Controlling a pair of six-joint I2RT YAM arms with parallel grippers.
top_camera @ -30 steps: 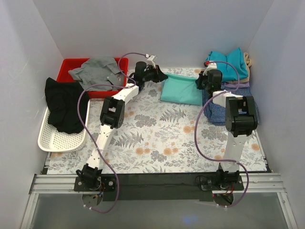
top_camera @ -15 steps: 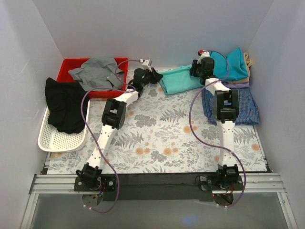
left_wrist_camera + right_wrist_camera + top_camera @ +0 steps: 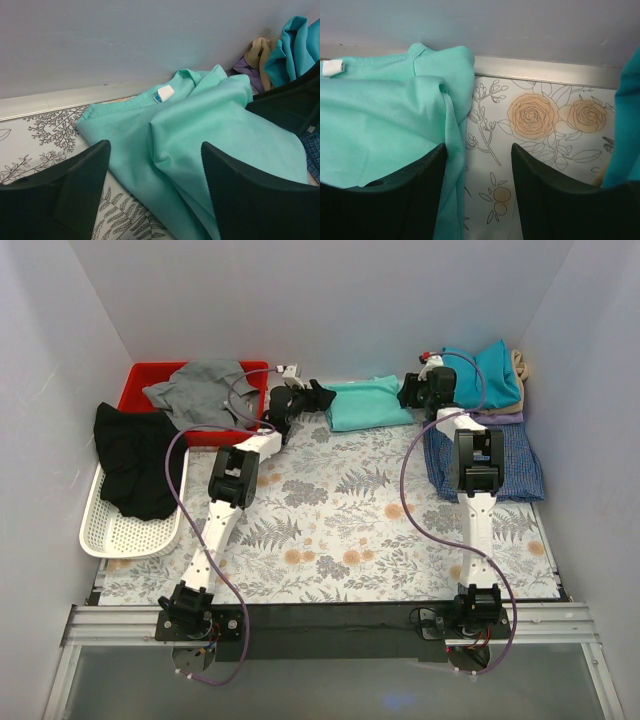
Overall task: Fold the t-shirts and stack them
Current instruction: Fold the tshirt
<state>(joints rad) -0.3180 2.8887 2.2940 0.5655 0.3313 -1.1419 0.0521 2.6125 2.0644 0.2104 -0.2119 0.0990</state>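
Mint tee (image 3: 220, 135) lies folded between both grippers, at the far wall. Left gripper (image 3: 154, 150) and right gripper (image 3: 477, 150) gape, holding nothing. We judge the fold done; next we need a fresh grip to lift it onto the stack (image 3: 485, 375) right of the right gripper. Wrist views catch the collar label (image 3: 165, 93); only the top shows the grey shirt (image 3: 200, 388) waiting.

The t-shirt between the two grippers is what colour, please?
The t-shirt is plain mint green, seen best in the left wrist view.
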